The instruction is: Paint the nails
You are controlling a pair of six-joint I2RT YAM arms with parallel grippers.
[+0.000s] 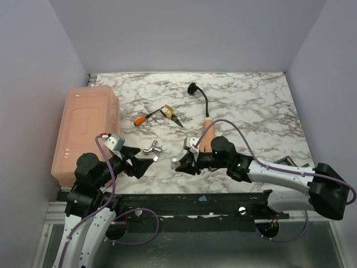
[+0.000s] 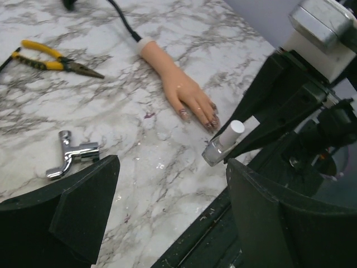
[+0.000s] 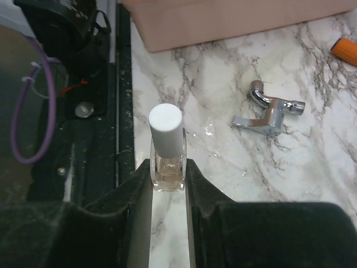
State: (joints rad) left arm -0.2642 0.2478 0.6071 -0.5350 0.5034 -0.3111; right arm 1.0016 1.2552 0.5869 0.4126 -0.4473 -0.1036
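Marble table [image 1: 251,106], right pincer [image 3: 167,167] clamping polish bottle [image 3: 166,146] near front edge

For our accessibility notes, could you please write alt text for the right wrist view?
The right gripper is shut on a small clear bottle with a white cap. On the marble table nearby lies a chrome fitting; a pink box edges the top.

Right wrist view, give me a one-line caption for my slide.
Right gripper shut on a white-capped nail polish bottle, marble table and a chrome fitting behind it.
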